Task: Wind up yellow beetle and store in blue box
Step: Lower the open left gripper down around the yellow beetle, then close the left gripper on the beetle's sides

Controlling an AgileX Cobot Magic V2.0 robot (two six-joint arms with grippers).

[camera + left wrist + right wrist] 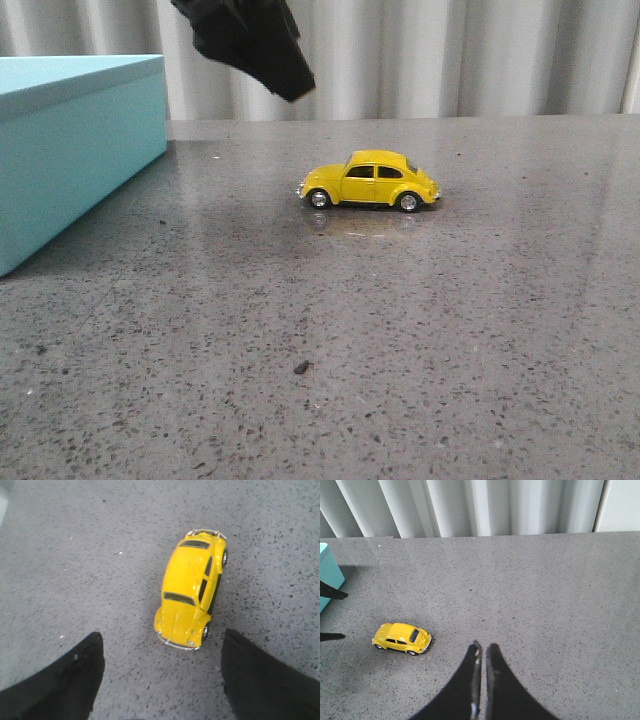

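Yellow, glossy, hard-shelled: yellow beetle [369, 181] stood on all four wheels on grey speckled tabletop [420, 330], side-on in front view, nose toward blue box [70, 140] but well apart from it. Judged light, rigid, probably die-cast or hard plastic; paint smooth and rounded, so likely slippery on roof and bonnet. Best hold judged across the flat door sides, between the wheel arches, not over the domed top. Wheels free, so could roll off under a glancing touch. Winding probably by pull-back along tabletop; no key seen.

Left pincer [160, 680] hung above the car, spread wide, black fingers [60, 680] either side of the nose, nothing gripped, not touching the car. In front view only a dark lump [250, 40] of it showed at top, cut off by frame edge. Right pincer [481, 680] closed to a thin slit, empty, well apart from the car [401, 638], high over bare tabletop.

Hidden or unclear: box cut off at left in front view, only a corner [327, 572] in right wrist view; lid looked seated, but seam faint, opening side not shown. Car underside unseen. Small dark speck [301, 367] on near tabletop, too small to identify. Pale pleated curtain [450, 55] behind.
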